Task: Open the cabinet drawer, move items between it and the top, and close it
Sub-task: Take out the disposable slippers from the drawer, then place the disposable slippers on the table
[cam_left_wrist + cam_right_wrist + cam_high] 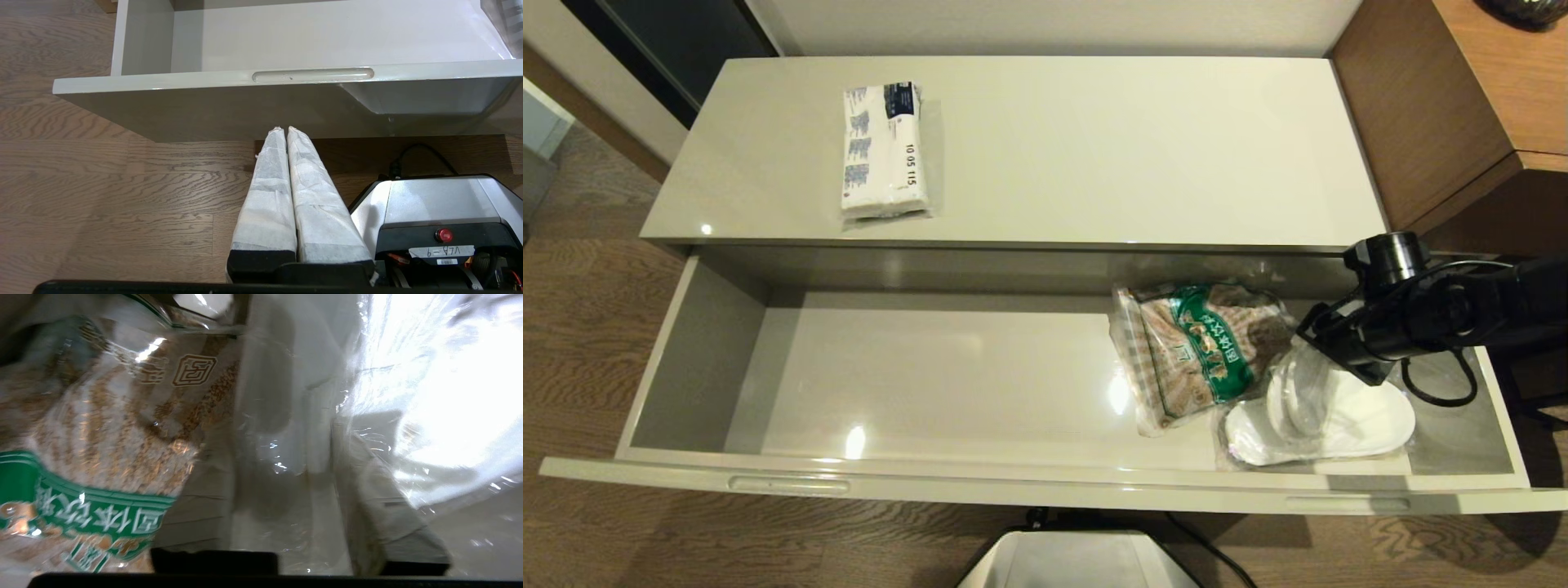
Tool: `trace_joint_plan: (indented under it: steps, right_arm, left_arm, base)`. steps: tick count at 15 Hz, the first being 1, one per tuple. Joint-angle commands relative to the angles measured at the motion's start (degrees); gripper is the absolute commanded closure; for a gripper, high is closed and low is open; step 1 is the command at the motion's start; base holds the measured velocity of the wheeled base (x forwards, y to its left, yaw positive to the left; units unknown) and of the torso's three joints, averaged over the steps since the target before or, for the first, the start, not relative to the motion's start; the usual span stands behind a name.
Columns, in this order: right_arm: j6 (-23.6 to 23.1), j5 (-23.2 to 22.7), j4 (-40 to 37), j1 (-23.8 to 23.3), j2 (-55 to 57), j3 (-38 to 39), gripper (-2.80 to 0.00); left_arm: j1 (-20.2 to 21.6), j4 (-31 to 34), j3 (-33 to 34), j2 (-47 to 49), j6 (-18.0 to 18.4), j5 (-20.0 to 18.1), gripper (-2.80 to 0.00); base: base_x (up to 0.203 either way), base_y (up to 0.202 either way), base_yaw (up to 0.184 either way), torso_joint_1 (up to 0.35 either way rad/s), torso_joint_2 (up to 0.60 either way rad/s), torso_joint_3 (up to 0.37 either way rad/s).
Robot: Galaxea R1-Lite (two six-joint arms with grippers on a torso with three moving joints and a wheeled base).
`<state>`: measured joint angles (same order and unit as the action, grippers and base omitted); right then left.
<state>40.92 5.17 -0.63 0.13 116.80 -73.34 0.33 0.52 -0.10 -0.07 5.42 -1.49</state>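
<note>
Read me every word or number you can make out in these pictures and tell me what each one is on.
"10 05 115": white pack on the cabinet top.
"VLA-9", upside down: white sticker on the robot base.
Chinese characters on the green band of the brown snack bag in the drawer: "固体饮料".
Blue print on the white pack: too small.

Dim warm light, plastic glare, blur.

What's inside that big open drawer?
At the drawer's right end lie a green-labelled bag of brownish food and plastic-wrapped white slippers. The right tool reaches in, hiding part of the slippers. The rest shows only bare floor.
</note>
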Motion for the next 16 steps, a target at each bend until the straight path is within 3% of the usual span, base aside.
trace_joint_plan:
  steps: [1,4,9,12,14,16]
  right_arm:
    - [0.22,-0.16,-1.75,1.62,-5.76,-0.98,0.00]
    - [0.50,-0.70,-5.84,3.88,-10.23,-2.08,0.00]
    - [4.95,-3.72,-17.93,5.24,-17.14,-5.58,0.00]
    - [5.70,-4.89,-27.99,5.57,-22.61,-8.86,0.00]
    - [5.54,-8.15,-34.40,5.64,-28.27,-10.04,0.00]
    - [3.64,-11.07,-42.63,5.85,-31.42,-16.67,0.00]
  left_arm:
    - [0.02,0.00,0.01,0.07,0.02,-0.01,0.00]
    - [0.02,-0.08,0.01,0.07,-0.15,0.08,0.00]
    - [0.02,-0.08,0.01,0.07,-0.15,0.08,0.00]
    - [0.02,-0.08,0.01,0.07,-0.15,0.08,0.00]
    - [0.02,-0.08,0.01,0.07,-0.15,0.08,0.00]
    - [0.02,-0.08,0.01,0.07,-0.15,0.08,0.00]
  base:
    - [0.000,0.000,0.000,0.000,0.00,0.000]
    - [0.000,0.000,0.000,0.000,0.00,0.000]
    - [0.000,0.000,0.000,0.000,0.00,0.000]
    - [0.000,0.000,0.000,0.000,0.00,0.000]
    - [0.000,0.000,0.000,0.000,0.00,0.000]
    - [0.000,0.000,0.000,0.000,0.00,0.000]
